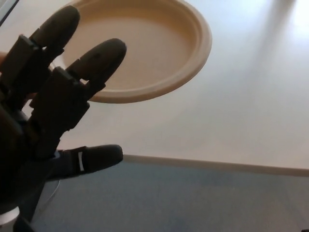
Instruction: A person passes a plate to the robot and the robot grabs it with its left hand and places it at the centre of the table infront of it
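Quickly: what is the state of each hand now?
Left hand: open, fingers spread before the plate, holding nothing.
Right hand: not in view.

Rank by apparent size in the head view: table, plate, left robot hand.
1. table, fills most of the frame.
2-3. plate and left robot hand: similar picture area, not ranked; the open robot hand is far nearer the camera, so it looks inflated.
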You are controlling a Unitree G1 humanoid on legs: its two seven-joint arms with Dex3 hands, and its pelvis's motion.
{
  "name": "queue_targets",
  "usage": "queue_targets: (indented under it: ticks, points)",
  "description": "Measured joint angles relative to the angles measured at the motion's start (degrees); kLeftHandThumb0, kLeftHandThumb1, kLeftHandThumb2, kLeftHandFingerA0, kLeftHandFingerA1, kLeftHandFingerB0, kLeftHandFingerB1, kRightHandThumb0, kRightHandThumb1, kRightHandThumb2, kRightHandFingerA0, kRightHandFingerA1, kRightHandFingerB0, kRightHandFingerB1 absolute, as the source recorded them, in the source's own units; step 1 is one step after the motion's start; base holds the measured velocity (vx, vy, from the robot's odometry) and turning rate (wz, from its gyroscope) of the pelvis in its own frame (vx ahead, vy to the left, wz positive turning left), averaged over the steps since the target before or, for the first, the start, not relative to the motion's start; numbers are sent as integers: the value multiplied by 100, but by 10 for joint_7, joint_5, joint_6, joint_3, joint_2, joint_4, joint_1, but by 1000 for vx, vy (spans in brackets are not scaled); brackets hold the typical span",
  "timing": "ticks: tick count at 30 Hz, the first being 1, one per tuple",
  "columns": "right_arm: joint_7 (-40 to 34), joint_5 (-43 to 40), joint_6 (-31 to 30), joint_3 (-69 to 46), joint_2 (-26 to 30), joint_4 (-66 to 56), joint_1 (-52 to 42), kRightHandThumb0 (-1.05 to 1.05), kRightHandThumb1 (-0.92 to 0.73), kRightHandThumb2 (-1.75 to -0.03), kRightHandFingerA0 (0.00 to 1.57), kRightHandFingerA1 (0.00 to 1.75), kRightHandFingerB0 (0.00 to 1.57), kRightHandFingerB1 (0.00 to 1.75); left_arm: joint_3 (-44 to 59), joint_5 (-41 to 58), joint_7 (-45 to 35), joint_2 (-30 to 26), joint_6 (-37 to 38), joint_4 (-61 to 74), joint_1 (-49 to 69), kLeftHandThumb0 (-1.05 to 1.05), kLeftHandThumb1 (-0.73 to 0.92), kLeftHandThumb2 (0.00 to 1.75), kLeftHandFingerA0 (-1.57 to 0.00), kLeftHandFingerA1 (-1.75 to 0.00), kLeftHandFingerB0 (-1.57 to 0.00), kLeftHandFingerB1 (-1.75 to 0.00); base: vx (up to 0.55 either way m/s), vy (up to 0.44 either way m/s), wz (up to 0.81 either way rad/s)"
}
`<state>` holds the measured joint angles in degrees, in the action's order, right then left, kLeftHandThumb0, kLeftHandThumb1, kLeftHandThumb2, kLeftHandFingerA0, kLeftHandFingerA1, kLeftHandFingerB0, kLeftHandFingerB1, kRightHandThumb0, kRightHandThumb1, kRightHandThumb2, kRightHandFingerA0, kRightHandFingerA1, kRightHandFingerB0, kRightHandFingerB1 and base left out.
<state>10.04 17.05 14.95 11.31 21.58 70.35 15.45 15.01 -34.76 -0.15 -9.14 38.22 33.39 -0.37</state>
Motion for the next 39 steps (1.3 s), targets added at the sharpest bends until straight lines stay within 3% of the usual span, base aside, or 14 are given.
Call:
queue_targets:
  ticks: [3, 4, 5, 15, 18, 20, 22, 23, 24, 25, 26, 31, 32, 39]
  points:
    - [3, 1, 0, 0, 0, 0, 5, -59, -64, -60, 56, 62, 47, 49, -3, -31, -7, -24, -24, -24, -26, -76, 51, 58, -10, -26, -10, -31, 0, 0, 0]
    - [4, 1, 0, 0, 0, -1, 6, -60, -65, -59, 55, 61, 46, 49, -5, -38, -8, -28, -30, -31, -33, -77, 46, 78, -10, -31, -9, -37, 0, 0, 0]
    - [4, 2, 0, 0, 0, -1, 7, -60, -65, -59, 57, 63, 47, 50, -7, -49, -8, -34, -37, -40, -42, -36, 19, 84, 0, -48, -2, -49, 0, 0, 0]
    - [9, 7, 0, 1, 1, -2, 12, -58, -64, -59, 57, 60, 47, 49, -57, -132, -23, -68, -114, -99, -123, -34, 20, 82, 0, -47, -4, -50, 0, 0, 0]
    - [9, 8, 0, 2, 1, -2, 14, -57, -65, -59, 57, 60, 47, 49, -83, -156, -33, -70, -140, -124, -159, -32, 21, 82, 0, -46, -3, -48, 0, 0, 0]
    - [9, 8, 0, 3, 1, -2, 15, -57, -65, -59, 59, 61, 47, 49, -103, -175, -38, -74, -160, -147, -183, -59, 46, 54, -21, -31, -15, -33, 0, 0, 0]
    - [9, 8, 0, 3, 1, -1, 16, -58, -65, -58, 58, 62, 47, 49, -116, -191, -39, -79, -174, -162, -198, -60, 42, 65, -19, -37, -15, -39, 0, 0, 0]
    - [9, 8, 0, 3, 1, -1, 16, -58, -65, -59, 58, 62, 48, 50, -124, -200, -40, -83, -184, -170, -206, -46, 56, 57, -43, -40, -19, -33, 0, 0, 0]
    - [9, 8, 0, 4, 1, -1, 16, -58, -64, -59, 59, 61, 48, 49, -128, -205, -40, -84, -189, -174, -210, -37, 62, 58, -86, -74, -20, -32, 0, 0, 0]
    - [9, 8, 0, 4, 1, -2, 17, -58, -64, -59, 59, 61, 48, 49, -140, -216, -41, -87, -201, -189, -223, -37, 62, 58, -86, -74, -20, -32, 0, 0, 0]
    - [10, 8, 0, 4, 1, -2, 18, -57, -65, -59, 61, 60, 50, 48, -147, -223, -41, -90, -208, -200, -234, -25, 63, 59, -108, -114, -29, -33, 0, 0, 0]
    - [9, 8, -2, 6, 2, -1, 27, -61, -65, -60, 58, 61, 50, 49, -188, -252, -56, -110, -241, -253, -297, -22, 62, 59, -97, -144, -59, -39, 0, 0, 0]
    - [9, 8, -2, 6, 2, -1, 28, -61, -66, -60, 58, 61, 49, 51, -193, -255, -59, -113, -244, -257, -305, -29, 62, 61, -98, -150, -83, -50, 0, 0, 0]
    - [9, 11, -3, 11, 2, -3, 43, -59, -66, -60, 59, 61, 49, 49, -229, -261, -46, -121, -260, -300, -326, -28, 67, 62, -95, -139, -78, -50, 0, 0, 0]
